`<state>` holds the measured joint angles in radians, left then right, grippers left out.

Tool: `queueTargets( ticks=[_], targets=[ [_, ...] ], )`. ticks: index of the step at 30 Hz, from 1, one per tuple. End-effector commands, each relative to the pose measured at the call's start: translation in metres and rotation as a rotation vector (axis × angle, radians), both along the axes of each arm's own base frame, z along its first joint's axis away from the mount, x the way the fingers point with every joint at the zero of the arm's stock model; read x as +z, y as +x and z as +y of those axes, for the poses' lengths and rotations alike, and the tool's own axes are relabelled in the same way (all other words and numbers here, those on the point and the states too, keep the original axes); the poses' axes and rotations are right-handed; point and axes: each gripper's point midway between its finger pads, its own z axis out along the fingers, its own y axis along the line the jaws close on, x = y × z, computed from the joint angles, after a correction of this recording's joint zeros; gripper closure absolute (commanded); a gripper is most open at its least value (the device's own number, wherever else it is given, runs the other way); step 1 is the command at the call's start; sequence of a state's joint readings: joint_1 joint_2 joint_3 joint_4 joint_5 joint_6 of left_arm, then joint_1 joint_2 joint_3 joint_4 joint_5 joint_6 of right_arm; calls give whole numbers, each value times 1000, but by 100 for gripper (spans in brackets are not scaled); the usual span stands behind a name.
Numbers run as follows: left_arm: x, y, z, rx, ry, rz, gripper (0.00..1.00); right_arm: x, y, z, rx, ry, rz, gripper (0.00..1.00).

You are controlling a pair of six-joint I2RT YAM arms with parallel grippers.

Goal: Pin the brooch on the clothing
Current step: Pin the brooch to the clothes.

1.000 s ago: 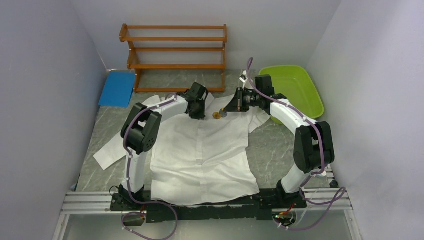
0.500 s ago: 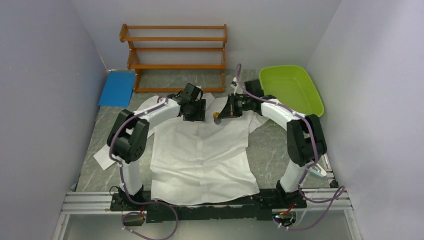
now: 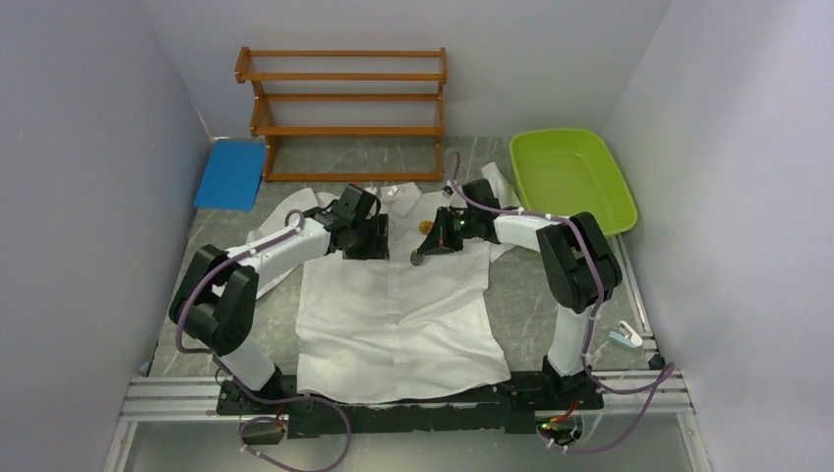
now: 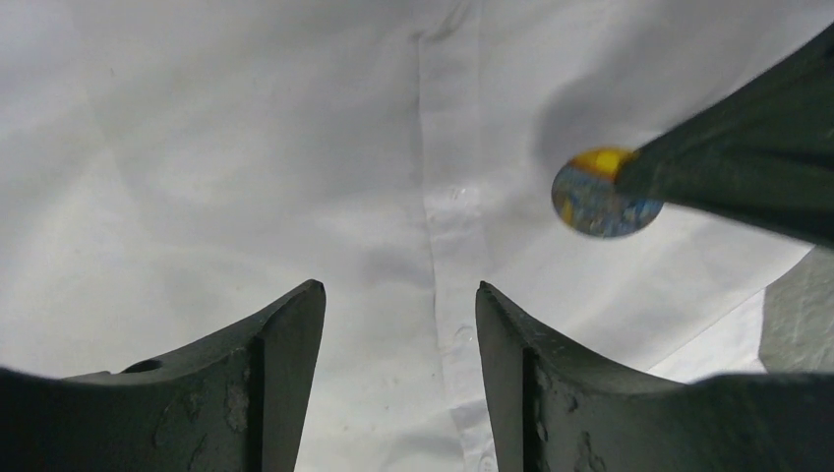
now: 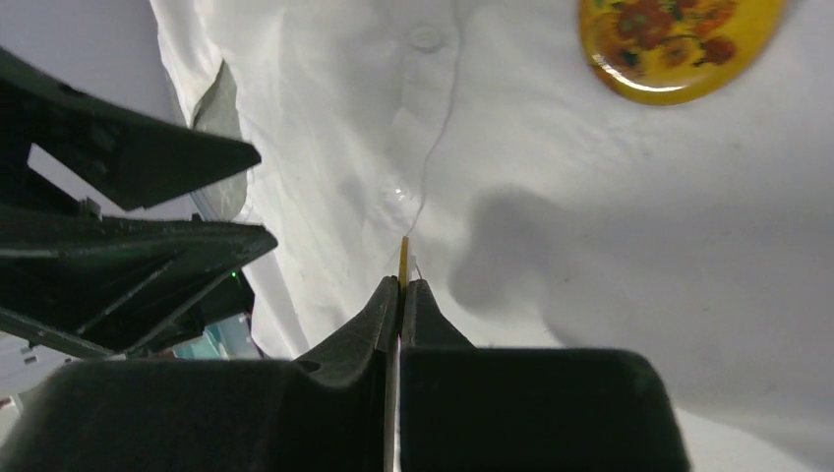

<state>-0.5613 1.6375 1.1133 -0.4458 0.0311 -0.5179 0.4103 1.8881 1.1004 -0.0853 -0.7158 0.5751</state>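
Note:
The white shirt (image 3: 393,315) lies spread flat, collar at the far side. My right gripper (image 3: 418,260) is shut on a thin round brooch, seen edge-on in the right wrist view (image 5: 403,258) and as a blue and yellow disc in the left wrist view (image 4: 595,192). It holds the brooch just above the shirt (image 5: 590,246) next to the button placket. A second brooch, yellow with sunflowers (image 5: 679,44), lies on the shirt near the collar (image 3: 427,226). My left gripper (image 4: 398,290) is open and empty over the placket (image 3: 367,244), left of the right gripper.
A wooden rack (image 3: 344,98) stands at the back. A green tub (image 3: 570,177) is at the back right and a blue pad (image 3: 231,172) at the back left. A small white object (image 3: 625,337) lies near the right arm's base.
The right gripper has gone lower and the left one higher, and both have come nearer over the shirt's chest. The right gripper has moved near-left with its brooch. The sunflower brooch has stayed in place.

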Motion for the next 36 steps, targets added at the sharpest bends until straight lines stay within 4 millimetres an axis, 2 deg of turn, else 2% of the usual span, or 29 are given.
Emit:
queueTargets(
  ticks=[1, 6, 11, 16, 23, 36],
  targets=[
    [6, -12, -8, -14, -47, -8, 37, -2, 20, 0, -53, 70, -36, 100],
    [-4, -24, -12, -30, -36, 14, 38, -3, 33, -7, -91, 101, -39, 100],
    [-13, -31, -17, -41, -21, 40, 38, -15, 39, -12, -122, 96, -5, 100],
    [-20, -36, -19, -46, -4, 55, 38, -25, 29, -22, -145, 79, 35, 100],
    [-29, -37, -18, -45, 16, 65, 38, -28, 18, -38, -170, 68, 59, 100],
    [-33, -38, -18, -55, 52, 67, 38, -9, 7, -60, -225, 79, 87, 100]
  ],
)
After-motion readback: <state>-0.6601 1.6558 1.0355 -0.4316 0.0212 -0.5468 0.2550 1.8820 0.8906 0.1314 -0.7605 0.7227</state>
